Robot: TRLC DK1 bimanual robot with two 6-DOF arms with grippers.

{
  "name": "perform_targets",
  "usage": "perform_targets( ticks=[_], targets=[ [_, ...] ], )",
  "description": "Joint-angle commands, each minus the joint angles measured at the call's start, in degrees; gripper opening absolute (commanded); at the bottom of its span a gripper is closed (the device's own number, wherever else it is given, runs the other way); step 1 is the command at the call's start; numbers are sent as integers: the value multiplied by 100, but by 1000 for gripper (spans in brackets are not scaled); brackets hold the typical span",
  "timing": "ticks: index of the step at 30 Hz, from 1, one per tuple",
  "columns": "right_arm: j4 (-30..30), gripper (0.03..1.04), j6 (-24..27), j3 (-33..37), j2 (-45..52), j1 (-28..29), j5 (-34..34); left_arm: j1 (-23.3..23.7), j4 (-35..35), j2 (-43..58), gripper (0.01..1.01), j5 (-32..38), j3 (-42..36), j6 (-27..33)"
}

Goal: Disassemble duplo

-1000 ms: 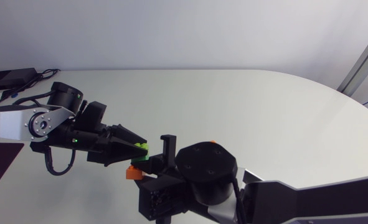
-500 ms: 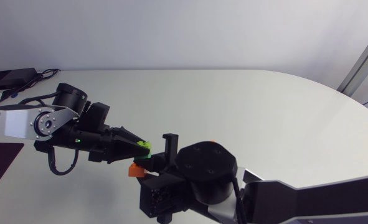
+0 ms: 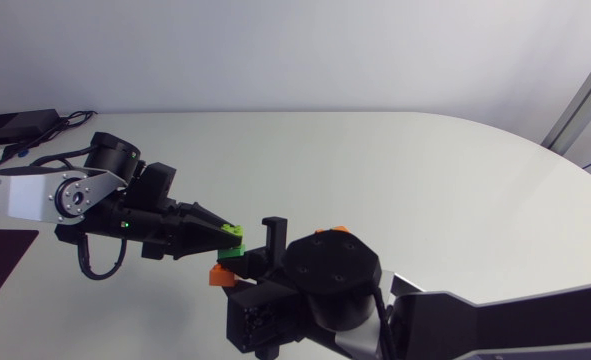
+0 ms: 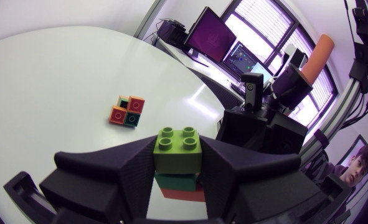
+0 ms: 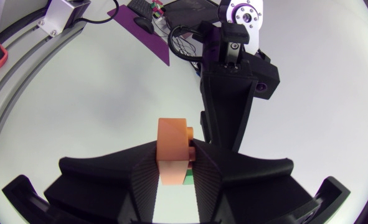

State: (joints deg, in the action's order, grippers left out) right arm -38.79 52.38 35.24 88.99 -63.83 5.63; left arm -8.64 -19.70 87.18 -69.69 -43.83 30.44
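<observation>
Clamping the lime-green square plastic duplo brick [image 4: 179, 148] from two sides, the left gripper [image 4: 177, 163] holds one end of a short stack. The right gripper [image 5: 174, 167] is closed on the orange plastic brick [image 5: 172, 151] at the other end. A dark green brick [image 4: 174, 182] sits between the two and seems joined to both. The stack appears held clear of the white oval table [image 3: 395, 170], over its near-middle part between the two arms. Its long axis runs from lime to orange, crosswise to the left fingers. Both arms already have it, so the split likely turns on drawing the grippers apart along that axis. Bare tabletop beyond the stack gives room to move. A small separate cluster of red, orange and green bricks [image 4: 127, 111] lies on the table ahead of the left gripper, well apart
</observation>
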Motion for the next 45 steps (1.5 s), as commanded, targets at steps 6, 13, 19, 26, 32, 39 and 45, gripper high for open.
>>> perform_targets(
  ticks=[6, 13, 19, 26, 32, 39, 45],
  targets=[
    [-112, 210, 220, -149, -154, -50, 114, 100, -16, 247, 254, 245, -178, 112],
    [-103, 210, 220, -237, -224, -50, 123, 109, 19, 608, 257, 913, -389, 6],
    [-103, 210, 229, -299, -224, -41, 123, 65, 98, 713, 257, 1291, -433, -29],
    [-103, 210, 229, -325, -224, -41, 132, 135, 239, 704, 257, 1423, -433, -143],
    [-103, 210, 238, -396, -224, -24, 175, 320, 1162, 748, 257, 2381, -328, -873],
    [-103, 210, 238, -404, -215, -15, 228, -67, 2322, 564, 293, 4332, 165, -1005],
    [-103, 210, 264, -413, -215, -15, 272, -313, 2630, 546, 313, 5009, 323, -943]
  ],
)
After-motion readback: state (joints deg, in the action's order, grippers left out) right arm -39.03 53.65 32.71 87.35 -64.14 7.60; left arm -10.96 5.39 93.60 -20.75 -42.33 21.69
